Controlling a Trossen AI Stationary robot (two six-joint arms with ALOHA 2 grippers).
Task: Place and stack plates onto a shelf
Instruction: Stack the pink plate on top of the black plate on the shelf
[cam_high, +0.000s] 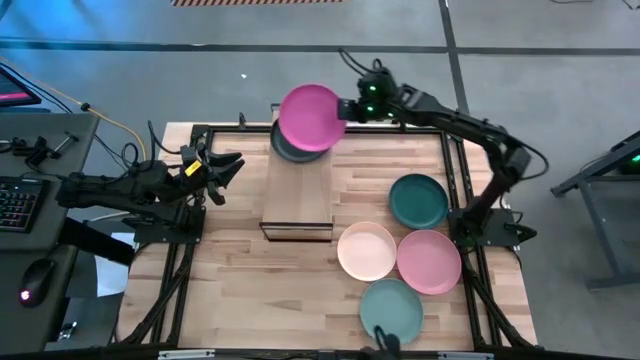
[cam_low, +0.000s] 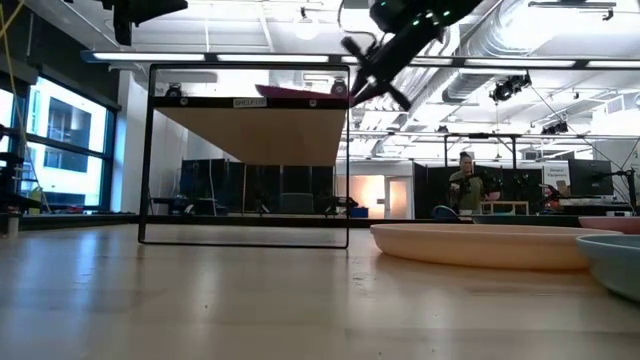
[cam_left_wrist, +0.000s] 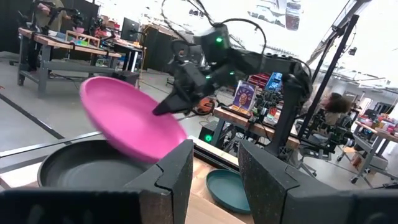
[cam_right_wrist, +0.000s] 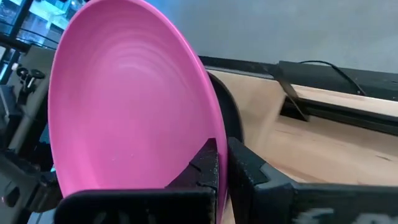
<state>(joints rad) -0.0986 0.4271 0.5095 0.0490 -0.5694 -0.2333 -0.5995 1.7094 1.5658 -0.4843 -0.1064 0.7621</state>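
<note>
Clamped on the magenta plate (cam_high: 311, 117) at its three-o'clock rim, the right gripper (cam_high: 346, 109) holds it tilted above the dark plate (cam_high: 285, 147) on the shelf (cam_high: 298, 195), at the table's twelve o'clock, so levelling, lowering and releasing come next, I judge, while the left gripper (cam_high: 228, 168) waits open at nine o'clock.

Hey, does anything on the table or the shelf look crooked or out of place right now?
Only the magenta plate stands out: it is tilted, pinched by its rim in the right pincer above the dark plate at the far end of the shelf. It is mid-placement, not damaged. Nothing looks spilled.
</note>
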